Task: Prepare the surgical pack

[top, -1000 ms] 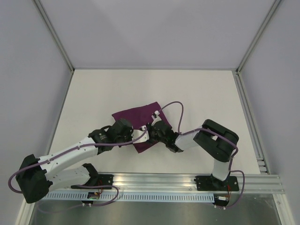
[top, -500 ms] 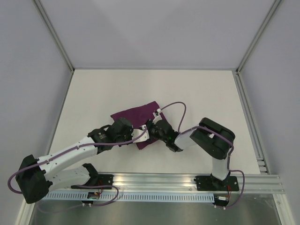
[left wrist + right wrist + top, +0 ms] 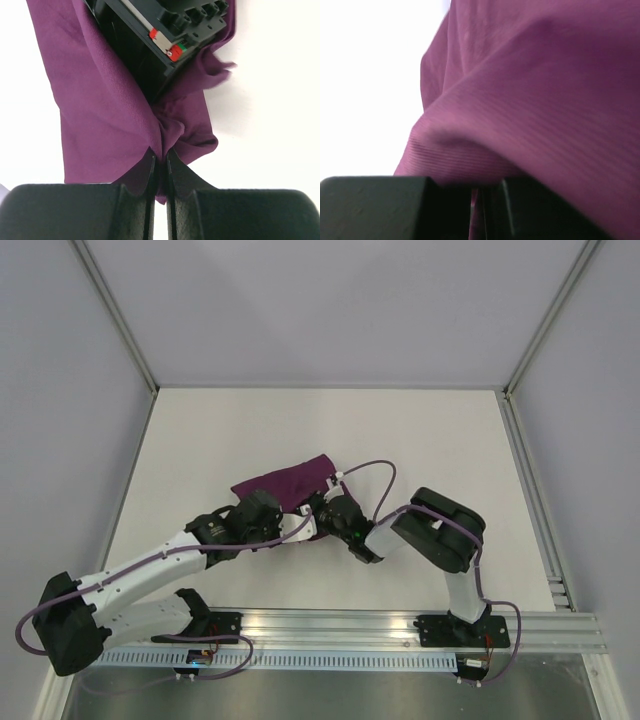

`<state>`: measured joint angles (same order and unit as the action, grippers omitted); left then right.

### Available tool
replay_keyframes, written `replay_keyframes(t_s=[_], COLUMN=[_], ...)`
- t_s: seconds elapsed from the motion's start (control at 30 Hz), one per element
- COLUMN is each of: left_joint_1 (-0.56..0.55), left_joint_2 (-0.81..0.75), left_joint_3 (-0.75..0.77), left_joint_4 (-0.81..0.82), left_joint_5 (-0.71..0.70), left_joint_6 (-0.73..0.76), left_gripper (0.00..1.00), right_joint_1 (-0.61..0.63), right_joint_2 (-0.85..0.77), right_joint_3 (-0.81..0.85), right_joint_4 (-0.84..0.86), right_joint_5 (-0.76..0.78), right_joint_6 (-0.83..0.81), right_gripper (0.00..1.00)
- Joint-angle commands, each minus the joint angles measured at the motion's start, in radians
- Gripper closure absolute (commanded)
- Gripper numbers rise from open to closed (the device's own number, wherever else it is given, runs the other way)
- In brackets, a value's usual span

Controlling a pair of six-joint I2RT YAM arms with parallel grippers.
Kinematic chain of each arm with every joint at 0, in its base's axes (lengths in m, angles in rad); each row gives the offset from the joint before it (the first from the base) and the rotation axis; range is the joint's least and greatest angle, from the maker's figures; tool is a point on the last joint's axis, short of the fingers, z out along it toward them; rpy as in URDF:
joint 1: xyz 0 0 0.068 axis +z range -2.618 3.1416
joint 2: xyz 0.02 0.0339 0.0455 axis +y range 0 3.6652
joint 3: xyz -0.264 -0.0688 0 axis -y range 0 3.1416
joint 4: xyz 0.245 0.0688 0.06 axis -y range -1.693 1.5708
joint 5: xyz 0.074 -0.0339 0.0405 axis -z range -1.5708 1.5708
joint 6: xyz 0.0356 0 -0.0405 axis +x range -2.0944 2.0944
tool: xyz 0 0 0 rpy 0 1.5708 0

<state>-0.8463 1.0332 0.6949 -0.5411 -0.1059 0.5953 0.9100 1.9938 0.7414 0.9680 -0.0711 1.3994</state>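
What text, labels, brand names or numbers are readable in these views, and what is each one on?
None can be read.
purple cloth: plain, no print.
red and green tabs above it: colour only, no letters.
small boards at the bottom of the top view: too small to read.

The purple cloth [image 3: 285, 482] runs off the edges of both wrist views, blurred in the right one.

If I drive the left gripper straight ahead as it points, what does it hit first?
The left gripper is shut on the purple cloth; just beyond that fold it would likely meet the black body of the right arm, though depth is unclear.
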Motion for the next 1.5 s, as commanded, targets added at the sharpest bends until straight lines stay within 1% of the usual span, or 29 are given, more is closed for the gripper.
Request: replay_keyframes(t_s=[0.0, 0.3, 0.47, 0.67, 0.87, 0.97, 1.0, 1.07, 1.1, 1.13, 1.2, 1.33, 1.47], left_joint_1=[-0.017, -0.017, -0.017, -0.017, -0.017, -0.017, -0.017, -0.017, -0.017, -0.017, -0.017, -0.017, -0.017], left_joint_2=[-0.058, -0.067, -0.068, -0.079, -0.082, -0.081, -0.078, -0.076, -0.070, -0.070, -0.059, -0.025, 0.033], left_joint_3=[0.041, 0.032, 0.017, -0.015, -0.043, -0.043, -0.037, -0.020, 0.015, 0.037, 0.110, 0.219, 0.276], left_joint_4=[-0.010, -0.025, -0.033, -0.042, -0.045, -0.051, -0.053, -0.063, -0.071, -0.097, -0.123, -0.192, -0.189], left_joint_5=[0.101, 0.066, 0.068, 0.066, 0.066, 0.071, 0.074, 0.075, 0.084, 0.093, 0.133, 0.212, 0.279], left_joint_6=[0.014, 0.043, 0.054, 0.064, 0.064, 0.058, 0.052, 0.041, 0.035, 0.018, 0.003, -0.029, -0.058], left_gripper=[1.00, 1.00, 1.00, 1.00, 1.00, 0.71, 0.52, 0.41, 0.35, 0.26, 0.22, 0.21, 0.19], right_joint_1=[-0.071, -0.103, -0.158, -0.217, -0.224, -0.224, -0.224, -0.223, -0.220, -0.220, -0.217, -0.204, -0.198], right_joint_2=[-0.006, 0.025, 0.034, 0.028, 0.030, 0.022, 0.019, 0.013, 0.008, 0.002, -0.010, -0.065, -0.121], right_joint_3=[0.015, 0.036, 0.038, 0.039, 0.041, 0.026, 0.024, 0.023, 0.019, 0.010, 0.000, -0.022, -0.063], right_joint_4=[0.049, -0.012, -0.028, -0.068, -0.092, -0.109, -0.110, -0.109, -0.106, -0.097, -0.069, -0.081, -0.104], right_joint_5=[0.241, 0.287, 0.309, 0.303, 0.255, 0.217, 0.203, 0.176, 0.147, 0.133, 0.094, 0.037, 0.033], right_joint_6=[0.003, -0.004, -0.007, -0.028, -0.057, -0.063, -0.068, -0.077, -0.076, -0.076, -0.066, -0.079, -0.091], right_gripper=[0.87, 0.86, 0.84, 0.82, 0.82, 0.82, 0.83, 0.83, 0.83, 0.83, 0.84, 0.84, 0.84])
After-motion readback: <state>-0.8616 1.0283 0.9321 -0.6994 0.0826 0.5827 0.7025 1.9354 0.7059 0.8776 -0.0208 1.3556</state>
